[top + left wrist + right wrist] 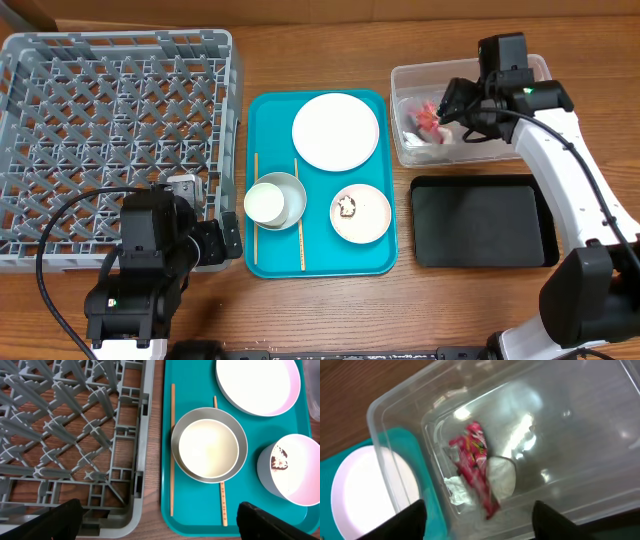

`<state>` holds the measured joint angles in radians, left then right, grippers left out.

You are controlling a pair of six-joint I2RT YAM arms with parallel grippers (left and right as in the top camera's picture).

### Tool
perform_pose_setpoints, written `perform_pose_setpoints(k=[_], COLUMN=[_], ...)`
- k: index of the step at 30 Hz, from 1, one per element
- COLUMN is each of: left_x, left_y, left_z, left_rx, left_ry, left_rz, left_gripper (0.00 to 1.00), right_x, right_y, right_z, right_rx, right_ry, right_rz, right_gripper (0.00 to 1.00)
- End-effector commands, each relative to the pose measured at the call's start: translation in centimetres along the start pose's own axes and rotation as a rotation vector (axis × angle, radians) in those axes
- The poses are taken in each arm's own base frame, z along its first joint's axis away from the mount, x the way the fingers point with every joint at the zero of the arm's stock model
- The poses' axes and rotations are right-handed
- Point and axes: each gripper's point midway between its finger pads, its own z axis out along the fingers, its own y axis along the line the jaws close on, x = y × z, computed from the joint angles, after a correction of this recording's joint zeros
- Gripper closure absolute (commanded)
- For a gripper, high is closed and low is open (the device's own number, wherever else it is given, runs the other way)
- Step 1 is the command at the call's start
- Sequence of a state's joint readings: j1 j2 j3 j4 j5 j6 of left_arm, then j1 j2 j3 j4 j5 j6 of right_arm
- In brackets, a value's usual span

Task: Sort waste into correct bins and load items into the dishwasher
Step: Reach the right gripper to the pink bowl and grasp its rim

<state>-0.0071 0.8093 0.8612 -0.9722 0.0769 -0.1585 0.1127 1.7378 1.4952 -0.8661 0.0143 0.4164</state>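
While the red-and-white wrapper [472,467] lies beside the tissue [455,492] in the clear tub [390,400], your right claw [481,522] hangs above it spread wide and empty, and your left claw [162,521], even wider and empty, hangs by the rack's [146,415] corner.

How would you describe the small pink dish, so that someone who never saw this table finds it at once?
Find the teal tray in the middle of the table. The small pink dish sits in its corner nearest the black tray, next to the large white plate. It alone holds a brown food lump; the plate is bare.
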Motion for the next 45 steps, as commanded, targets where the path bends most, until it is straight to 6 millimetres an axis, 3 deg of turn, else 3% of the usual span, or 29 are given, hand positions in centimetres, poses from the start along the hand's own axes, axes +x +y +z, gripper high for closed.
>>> perform_pose_setpoints(k=[1,5,12,16,19,23,24,28,33,38,45], left_x=[-0.8,-0.8,-0.8,-0.8,-0.8,-0.8,-0.8,-0.8,-0.8,-0.8,-0.8], left_y=[-0.2,-0.2,-0.2,-0.2,-0.2,-0.2,-0.2,-0.2,-0.2,-0.2,-0.2], left_z=[-0.5,-0.5,-0.5,-0.5,-0.5,-0.5,-0.5,-0.4,-0.4,-0.4,-0.4], left_rx=[0.002,0.001,0.001,0.001,0.001,0.001,0.001,0.001,0.001,0.001,0.001], left_ry=[-0.026,-0.026,-0.026,-0.026,-0.026,-0.024,-0.023,-0.023,-0.023,-0.023,-0.023], left_rz=[0.0,0.0,0.0,0.0,0.0,0.0,0.0,0.0,0.0,0.0,0.0], left_gripper=[0.0,0.0,0.0,0.0,0.0,0.0,0.0,0.0,0.0,0.0,0.0], right_x=[-2.4,-0.2,5.7,7.4,9.0,12.6,14.6,18.9,24.1,27.5,29.5], right_y=[2.1,4.0,2.6,2.1,2.6,4.5,5.7,8.6,11.3,12.6,12.8], right_z=[-5.2,-9.1,-13.5,-15.5,-15.6,-13.4,-12.1,-8.6,-3.9,-0.3,2.8], right_rx=[-0.098,-0.241,-0.274,-0.31,-0.354,-0.404,-0.422,-0.414,-0.378,-0.337,-0.282], right_ry=[-0.099,-0.058,0.07,-0.009,-0.06,-0.007,0.043,0.162,0.307,0.388,0.417], right_rz=[-0.09,-0.231,-0.282,-0.294,-0.338,-0.429,-0.482,-0.61,-0.698,-0.693,-0.686], right_gripper=[0.28,0.28,0.35,0.32,0.28,0.23,0.23,0.24,0.35,0.49,0.66])
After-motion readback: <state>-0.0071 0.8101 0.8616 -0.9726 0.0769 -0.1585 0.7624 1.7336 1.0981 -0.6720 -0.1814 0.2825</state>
